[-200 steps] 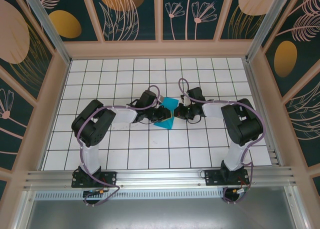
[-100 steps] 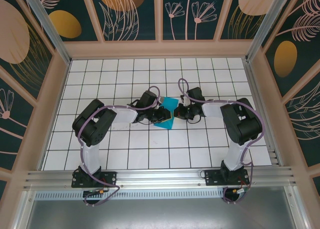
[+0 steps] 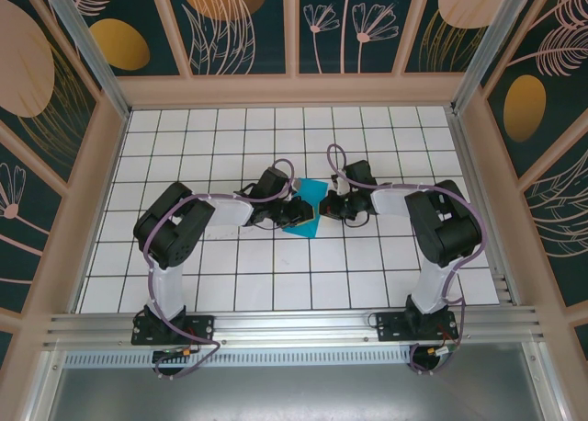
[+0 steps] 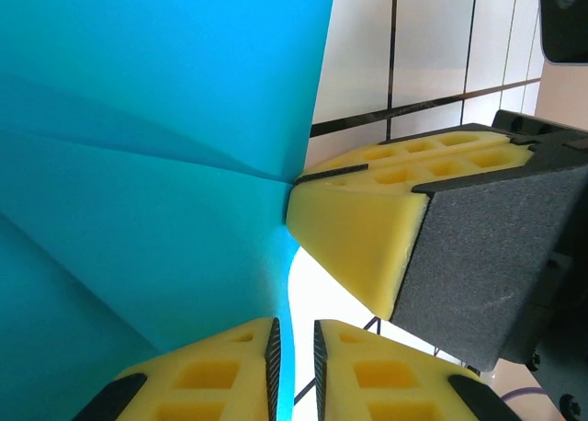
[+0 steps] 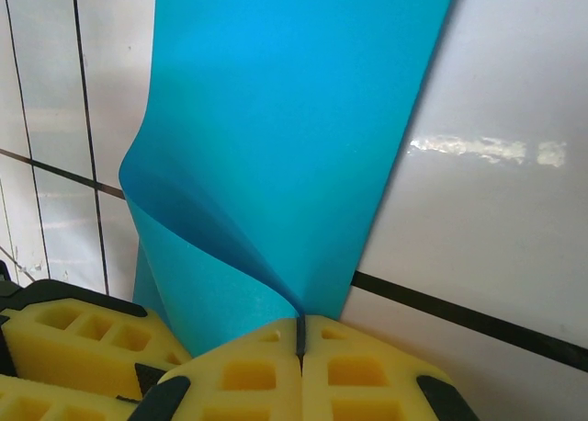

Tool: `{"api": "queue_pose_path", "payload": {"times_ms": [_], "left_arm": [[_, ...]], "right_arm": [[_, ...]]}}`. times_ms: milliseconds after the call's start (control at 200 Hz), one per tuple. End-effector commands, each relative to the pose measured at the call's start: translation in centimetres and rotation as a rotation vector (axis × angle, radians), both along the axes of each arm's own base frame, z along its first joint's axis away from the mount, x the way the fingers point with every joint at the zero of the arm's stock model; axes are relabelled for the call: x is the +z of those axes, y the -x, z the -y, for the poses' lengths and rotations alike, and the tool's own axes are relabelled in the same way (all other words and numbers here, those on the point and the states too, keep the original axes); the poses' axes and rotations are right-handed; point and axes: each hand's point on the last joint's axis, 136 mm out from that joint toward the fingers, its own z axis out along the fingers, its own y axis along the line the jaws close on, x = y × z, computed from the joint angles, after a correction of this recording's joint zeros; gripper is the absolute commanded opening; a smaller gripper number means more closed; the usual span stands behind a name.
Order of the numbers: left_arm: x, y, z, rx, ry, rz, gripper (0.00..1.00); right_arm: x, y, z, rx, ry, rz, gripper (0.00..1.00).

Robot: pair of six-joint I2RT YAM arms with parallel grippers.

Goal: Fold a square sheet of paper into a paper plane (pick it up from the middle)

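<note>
- In the middle of the top view, the square sheet of paper [image 3: 305, 221] lay on the white gridded surface [image 3: 386, 145]. Much of its outline was hidden under the two arm heads that met over it.
- The left gripper [image 4: 296, 370] had its jaws part open, close to the sheet's edge. Its yellow pads [image 4: 234, 352] were cut off by the bottom of the frame.
- The right gripper [image 5: 300, 334] had its jaws pressed tight on the paper at the bottom centre of its wrist view, where the sheet curled over itself.
- In both wrist views the sheet ran past the frame edges, so its full shape was hard to make out.
</note>
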Motion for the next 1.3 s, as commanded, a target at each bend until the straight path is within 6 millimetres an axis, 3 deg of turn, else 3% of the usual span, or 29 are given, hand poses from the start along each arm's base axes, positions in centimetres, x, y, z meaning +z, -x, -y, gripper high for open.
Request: {"api": "queue_pose_path", "payload": {"times_ms": [0,345,1296], "left_arm": [[-0.3,0.0,0.3,-0.015,-0.018,0.01,0.2],[-0.1,-0.1,0.0,-0.001,-0.031,0.016,0.18],[-2.2,0.4,-0.9,0.046,-0.078,-0.046,0.18]], "right_arm": [[1.3,-0.9,-0.6,0.021,-0.029,0.052,0.05],[1.2,-0.9,-0.7,0.026,-0.035,0.052,0.05],[-0.7,-0.8,-0.2,0.013,0.015,0.012,0.05]]}}
